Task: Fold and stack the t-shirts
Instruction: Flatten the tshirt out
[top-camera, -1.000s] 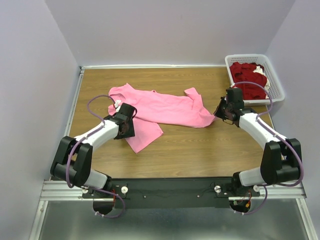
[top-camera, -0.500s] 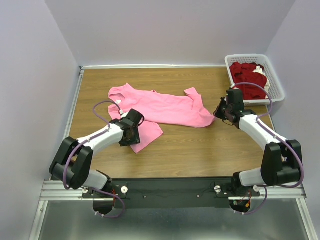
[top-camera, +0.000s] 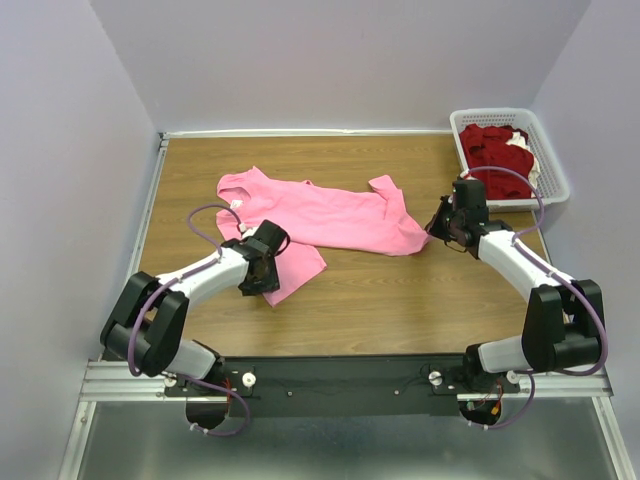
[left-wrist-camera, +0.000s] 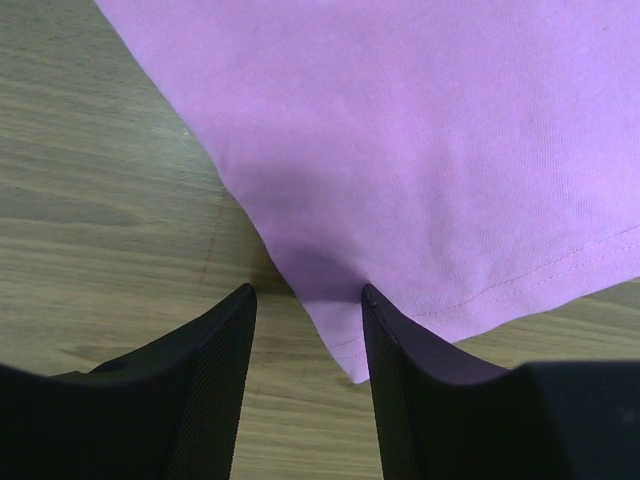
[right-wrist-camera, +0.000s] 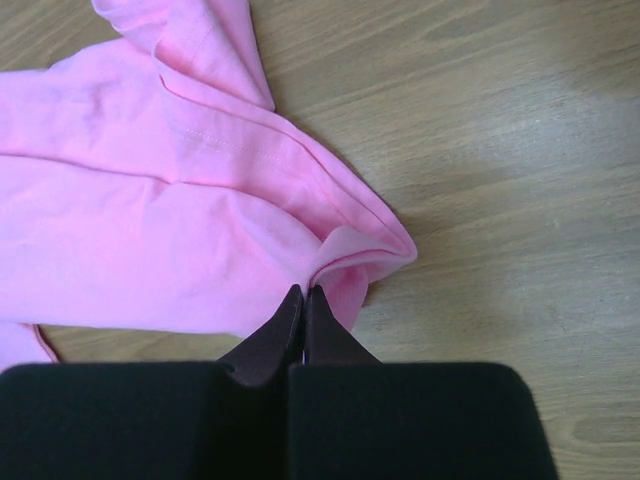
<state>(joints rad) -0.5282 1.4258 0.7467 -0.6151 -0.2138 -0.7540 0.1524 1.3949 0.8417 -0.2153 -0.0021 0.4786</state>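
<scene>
T-shirt (top-camera: 330, 215), pink, lies crumpled mid worktop (top-camera: 400, 300). Left hand (left-wrist-camera: 306, 292) open w/ jaws astride its near hem corner; right hand (right-wrist-camera: 303, 292) pinched tight on its right edge. Dark red t-shirts (top-camera: 495, 150) in basket (top-camera: 555, 187), far right corner.

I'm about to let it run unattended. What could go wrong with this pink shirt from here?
1. The left jaws stand open over just the hem corner of the shirt; closing there may catch only a sliver that slips out.
2. The right jaws are shut on a bunched fold at the shirt's edge, perhaps several layers, so a pull may not spread it flat.
</scene>
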